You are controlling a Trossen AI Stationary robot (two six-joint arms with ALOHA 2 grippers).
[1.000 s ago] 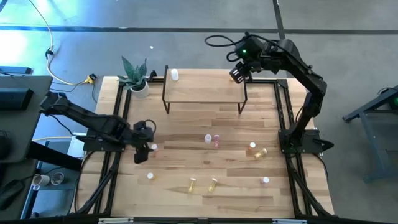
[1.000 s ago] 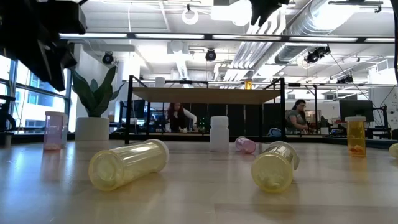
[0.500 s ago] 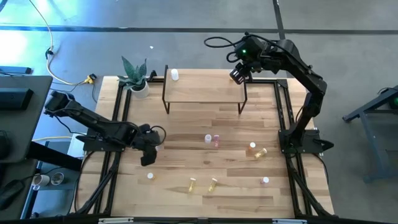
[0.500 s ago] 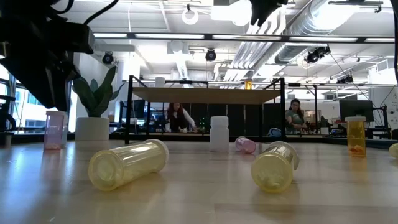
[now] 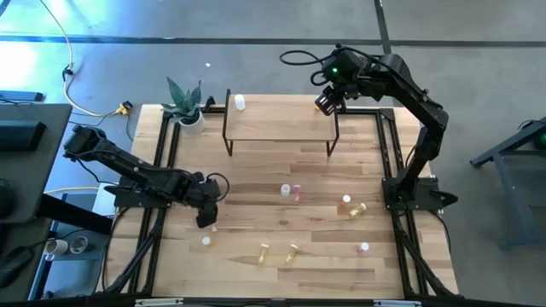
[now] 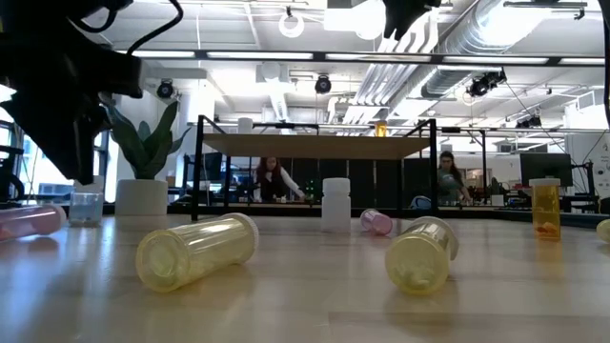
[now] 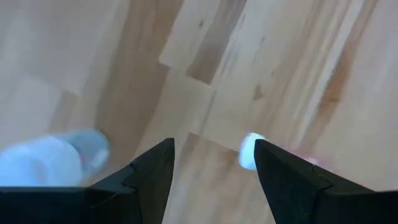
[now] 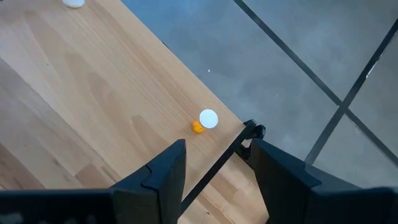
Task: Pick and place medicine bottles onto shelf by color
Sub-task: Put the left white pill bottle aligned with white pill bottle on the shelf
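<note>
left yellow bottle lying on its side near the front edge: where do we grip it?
Take the left yellow bottle at mid-body, coming straight down from above, fingers closing across its width. It lies on its side on the table, so the cap points sideways and only the round flanks offer opposing faces. It could roll, so centre on it.

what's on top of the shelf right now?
On the shelf: a white bottle near its left end and an orange bottle at the right end. In the high view the right hand, open and empty, covers the orange bottle.
</note>
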